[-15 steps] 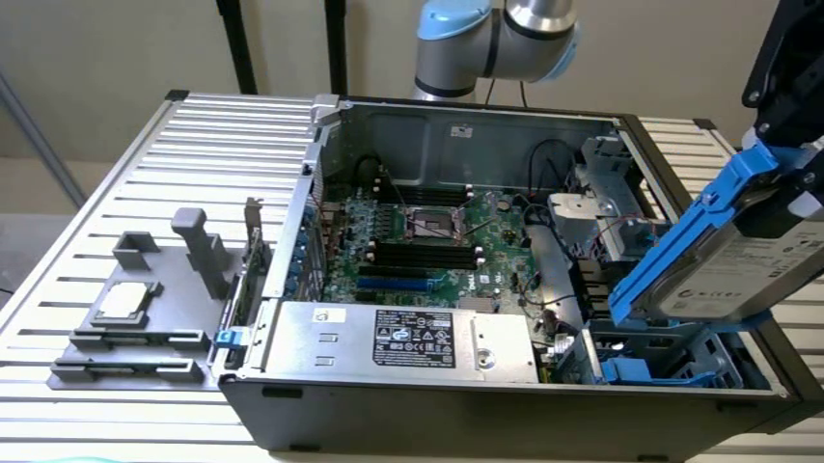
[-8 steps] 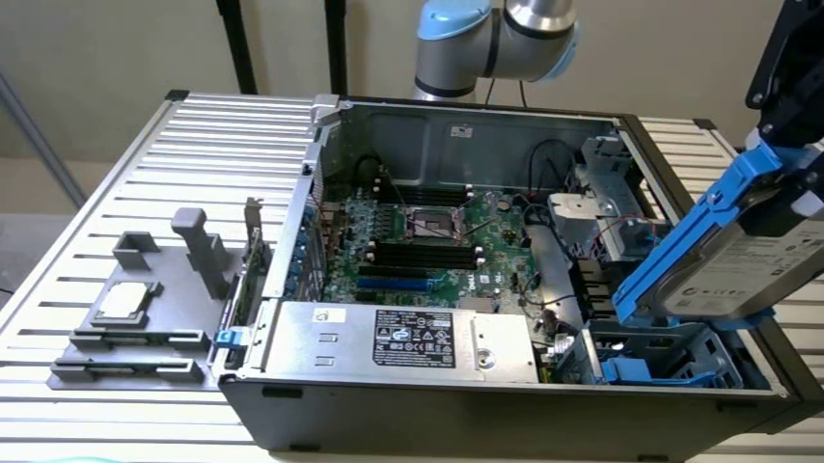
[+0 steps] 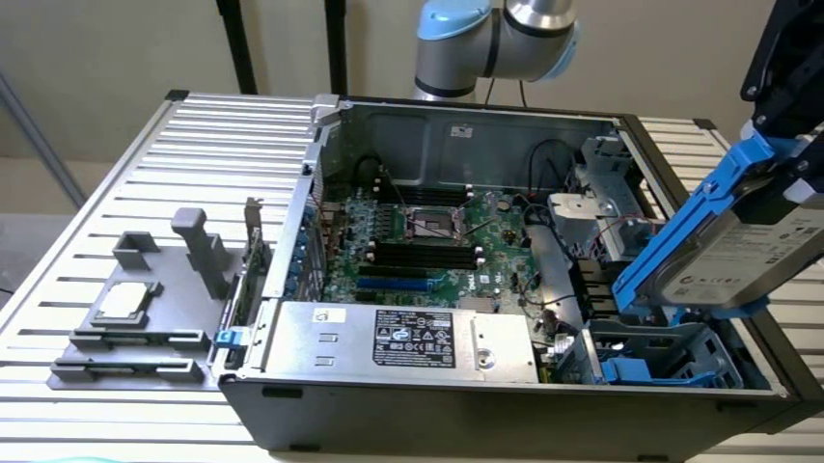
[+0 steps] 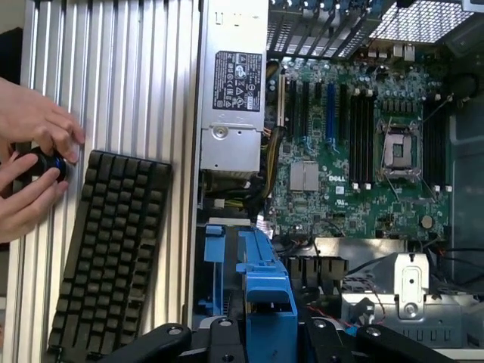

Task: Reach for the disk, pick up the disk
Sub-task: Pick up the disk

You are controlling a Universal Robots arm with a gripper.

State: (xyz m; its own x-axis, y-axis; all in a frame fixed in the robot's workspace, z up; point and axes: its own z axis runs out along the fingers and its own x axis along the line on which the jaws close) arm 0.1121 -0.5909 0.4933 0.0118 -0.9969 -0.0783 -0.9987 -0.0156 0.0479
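Clamped between fingers [image 4: 227, 336], disk [image 3: 740, 260] hangs

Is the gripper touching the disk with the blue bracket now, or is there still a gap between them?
Touching. In the exterior view the gripper holds the disk tilted in the air above the open computer case, and the black fingers close on its blue bracket's upper end.

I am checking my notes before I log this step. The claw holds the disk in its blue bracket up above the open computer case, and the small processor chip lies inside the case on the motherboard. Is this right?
Not quite. In the exterior view the processor chip lies outside the computer case, on the grey holder on the slatted table. The rest holds: the disk in its blue bracket is raised above the open case.
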